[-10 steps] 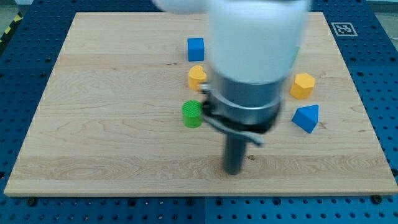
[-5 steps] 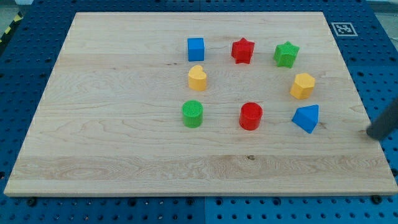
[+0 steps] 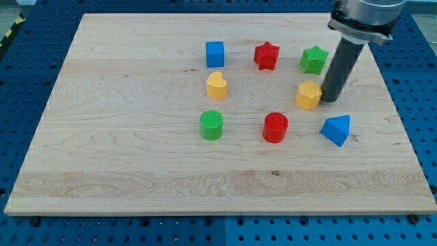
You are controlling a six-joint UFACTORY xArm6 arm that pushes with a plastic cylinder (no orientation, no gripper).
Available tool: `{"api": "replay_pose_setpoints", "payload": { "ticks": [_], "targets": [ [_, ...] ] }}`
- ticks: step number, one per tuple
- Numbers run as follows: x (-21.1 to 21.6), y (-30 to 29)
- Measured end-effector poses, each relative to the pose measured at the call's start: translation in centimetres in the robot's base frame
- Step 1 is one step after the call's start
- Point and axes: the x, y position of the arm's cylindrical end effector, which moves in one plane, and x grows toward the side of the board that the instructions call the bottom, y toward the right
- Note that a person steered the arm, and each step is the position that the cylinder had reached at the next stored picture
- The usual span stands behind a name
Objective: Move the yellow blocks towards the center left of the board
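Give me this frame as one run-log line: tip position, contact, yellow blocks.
tip: against right side of yellow hexagonal block | contact: appears touching | yellow heart block: untouched, centre of wooden board | both yellows not yet centre-left

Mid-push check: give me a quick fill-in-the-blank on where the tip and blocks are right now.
1. My tip sits against the view's right side of a ____ block.
2. The block directly toward the view's top from the green cylinder is the yellow ____.
3. The red star lies between the blue cube and the ____ star.

Missing words: yellow; heart; green
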Motion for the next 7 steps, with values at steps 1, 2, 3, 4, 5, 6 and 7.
{"api": "replay_pose_setpoints", "payload": {
  "ticks": [1, 2, 3, 4, 5, 6, 7],
  "targets": [
    [0.0, -1.5],
    [0.2, -1.5],
    [0.7, -1.5],
    [0.7, -1.7],
    [0.9, -3.5],
    [0.9, -5.9],
    [0.9, -8.2]
  ]
}}
